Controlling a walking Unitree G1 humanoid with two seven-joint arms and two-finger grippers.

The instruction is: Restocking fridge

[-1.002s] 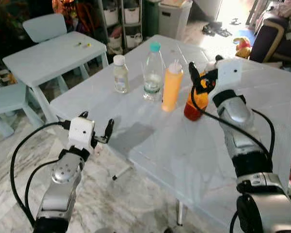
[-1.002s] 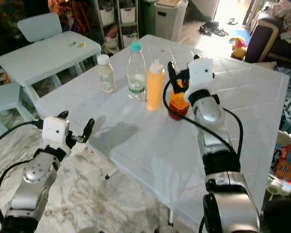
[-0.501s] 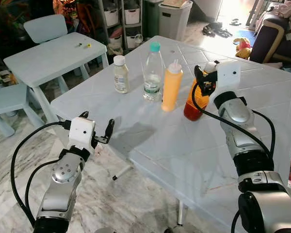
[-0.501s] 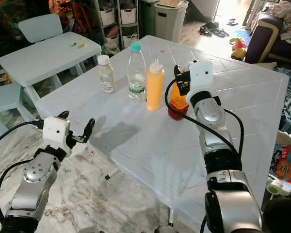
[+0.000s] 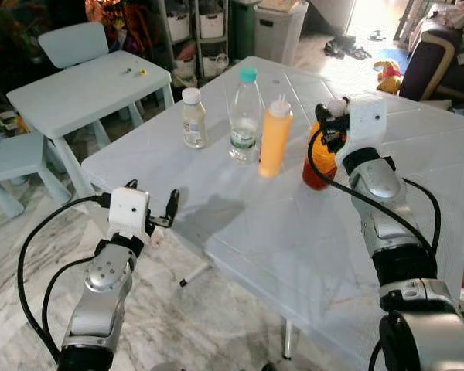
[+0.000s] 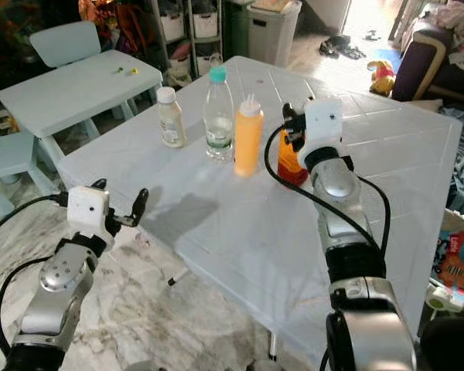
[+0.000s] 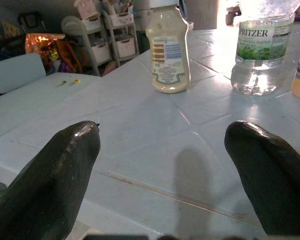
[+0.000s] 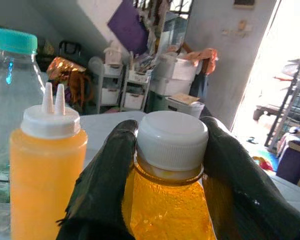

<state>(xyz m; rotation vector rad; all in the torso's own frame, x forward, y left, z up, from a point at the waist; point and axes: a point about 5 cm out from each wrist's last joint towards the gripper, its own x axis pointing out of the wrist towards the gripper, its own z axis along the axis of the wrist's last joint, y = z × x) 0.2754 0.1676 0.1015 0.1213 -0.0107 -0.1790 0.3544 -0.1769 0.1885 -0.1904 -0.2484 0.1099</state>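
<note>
Juice bottle [image 8: 170,200], amber-filled with a white screw cap, stands on the pale blue table [image 5: 278,232] at the right end of a row of four containers. The right gripper [image 5: 330,124] pinches it at the neck: in the right wrist view one black finger [image 8: 102,185] lies against each side, just below the cap. Just beside it, toward the robot's left, stands an orange squeeze bottle [image 5: 275,137] with a twin-nozzle white top, then a clear water bottle [image 5: 245,116] with a teal cap, then a small cream-coloured bottle [image 5: 192,118] with a white lid. The left gripper [image 5: 159,218] hovers off the table's near left edge, above the marble floor [image 5: 31,232], its fingers [image 7: 55,175] spread apart and holding nothing. A smaller pale blue table [image 5: 77,85] and chair [image 5: 69,42] stand beyond, well apart from the row.
</note>
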